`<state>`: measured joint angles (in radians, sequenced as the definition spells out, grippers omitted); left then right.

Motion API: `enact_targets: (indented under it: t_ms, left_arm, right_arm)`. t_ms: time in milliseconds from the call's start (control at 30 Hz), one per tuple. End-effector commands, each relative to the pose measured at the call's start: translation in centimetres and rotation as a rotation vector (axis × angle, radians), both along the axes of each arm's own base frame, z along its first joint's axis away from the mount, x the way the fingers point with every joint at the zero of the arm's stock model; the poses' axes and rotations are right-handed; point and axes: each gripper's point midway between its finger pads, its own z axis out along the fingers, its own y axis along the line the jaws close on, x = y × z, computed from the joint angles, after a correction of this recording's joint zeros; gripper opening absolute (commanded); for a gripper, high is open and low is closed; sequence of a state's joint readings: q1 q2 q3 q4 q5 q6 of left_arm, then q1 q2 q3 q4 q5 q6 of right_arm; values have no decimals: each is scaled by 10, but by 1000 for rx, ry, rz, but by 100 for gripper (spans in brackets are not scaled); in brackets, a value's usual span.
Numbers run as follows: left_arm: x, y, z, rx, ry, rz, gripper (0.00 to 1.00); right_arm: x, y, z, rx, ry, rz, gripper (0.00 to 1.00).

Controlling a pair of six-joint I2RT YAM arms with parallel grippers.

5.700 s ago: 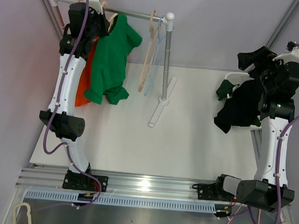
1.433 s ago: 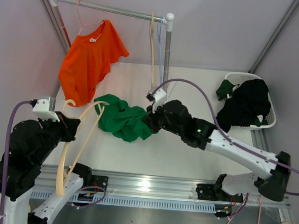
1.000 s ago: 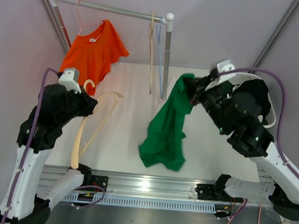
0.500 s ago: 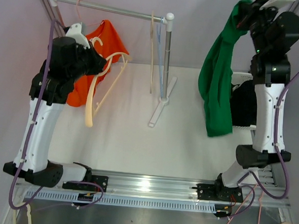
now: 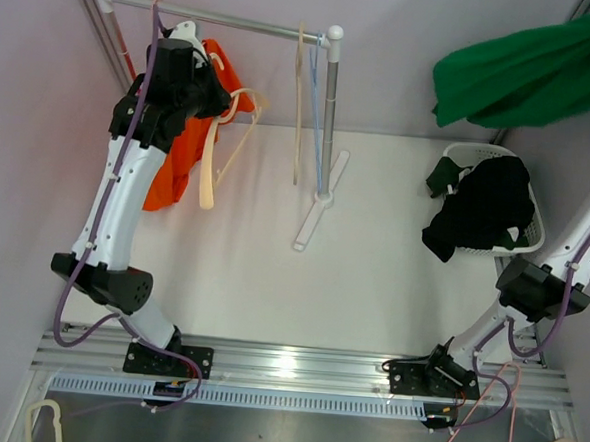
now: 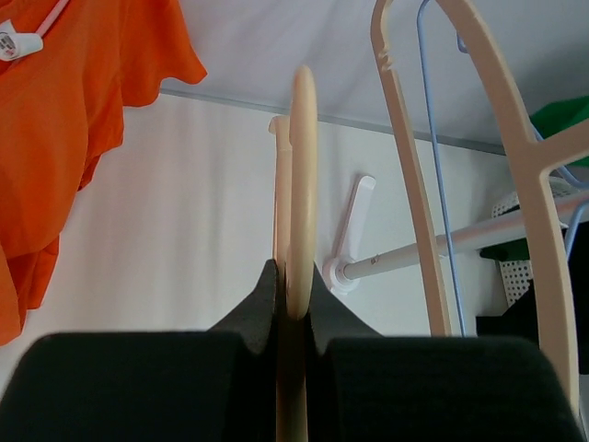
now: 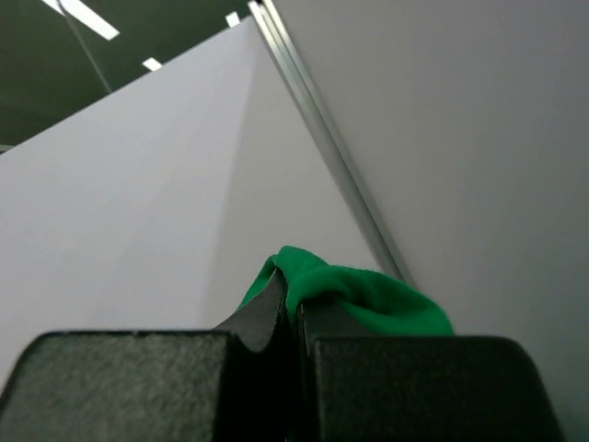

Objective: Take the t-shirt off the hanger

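Observation:
The green t-shirt (image 5: 524, 80) hangs free in the air at the top right of the top view, above the basket. My right gripper (image 7: 296, 308) is shut on a fold of the green t-shirt (image 7: 368, 295); the gripper itself lies beyond the top view's edge. My left gripper (image 5: 208, 85) is up by the rail's left end, shut on the bare cream hanger (image 5: 225, 137), which dangles beside the orange t-shirt (image 5: 168, 173). In the left wrist view the left gripper (image 6: 294, 281) pinches the hanger (image 6: 299, 166) edge-on.
The clothes rack (image 5: 330, 113) stands at the back, with a cream hanger (image 5: 300, 101) and a blue wire hanger (image 6: 442, 184) on its rail. A white basket (image 5: 535, 236) holding dark clothes (image 5: 476, 217) sits at the right. The orange t-shirt (image 6: 74, 120) hangs at left.
The right arm has swung the green t-shirt higher and farther right, out over the basket. The left arm has moved the bare hanger closer to the rail.

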<state>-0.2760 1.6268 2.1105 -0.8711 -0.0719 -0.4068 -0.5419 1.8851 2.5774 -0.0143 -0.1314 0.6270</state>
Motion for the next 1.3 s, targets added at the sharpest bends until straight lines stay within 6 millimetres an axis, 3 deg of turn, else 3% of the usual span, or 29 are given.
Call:
enact_targets:
  t_ms: [0,67,100,133,200,233,267,300,333,433,467,533,567,633,667,733,767,833,933,1000,1067,1133,1267]
  left_arm:
    - [8,0,34,-61,-101,25,1]
    - [13,-4,37,-73,-129,15,1]
    - [15,-6,38,-79,-139,7,1]
    - [17,-9,38,-87,-143,-3,1]
    - [22,-13,49,-92,-187,-26,1]
    - [23,-14,52,-94,-194,-24,1]
    - [25,-14,53,-91,-201,-26,1]
    - [24,-14,60,-91,-221,-26,1]
    - [25,-13,60,-84,-226,-22,1]
    - [21,-14,71,-73,-266,-32,1]
    - [21,-15,68,-68,-265,-35,1]
    - [20,-18,71,-61,-290,-59,1]
    - [19,-22,72,-61,-296,-81,1]
    - [17,-26,76,-54,-315,-96,1]
    - [18,-29,74,-34,-319,-110,1]
    - [16,-39,79,-11,-349,-164,1]
    - [16,-40,80,-3,-359,-167,1]
    - [15,-44,84,13,-382,-184,1]
    - [15,-50,89,20,-410,-223,1]
    - [16,-52,90,27,-418,-231,1]
    - [17,-54,93,30,-431,-239,1]
    - [18,-57,94,30,-438,-248,1]
    - [20,-62,103,40,-456,-245,1]
  right_arm:
    - [-14,15,6,27,-40,104,0]
    - [-6,15,-20,52,30,119,0]
    - [-17,24,-21,50,44,126,0]
    - [2,15,-64,101,139,127,0]
    - [-2,26,-91,115,218,134,0]
    - [9,21,-130,152,307,130,0]
    - [12,22,-155,158,388,124,0]
    - [10,29,-175,167,454,134,0]
    - [16,25,-217,189,547,121,0]
    - [10,27,-276,244,689,81,0]
    - [10,27,-309,259,766,69,0]
    - [12,34,-356,304,901,42,0]
    - [12,28,-376,324,952,-21,0]
    - [16,36,-423,331,1083,-17,0]
    - [26,44,-460,341,1177,4,0]
    - [30,52,-502,353,1297,22,0]
    - [34,57,-534,367,1366,37,0]
    - [29,62,-571,395,1423,45,0]
    - [23,65,-603,426,1451,45,0]
    - [22,67,-607,432,1456,46,0]
    - [26,61,-598,428,1442,21,0]
    - [29,62,-580,422,1432,32,1]
    - [42,62,-497,316,1316,-46,0]
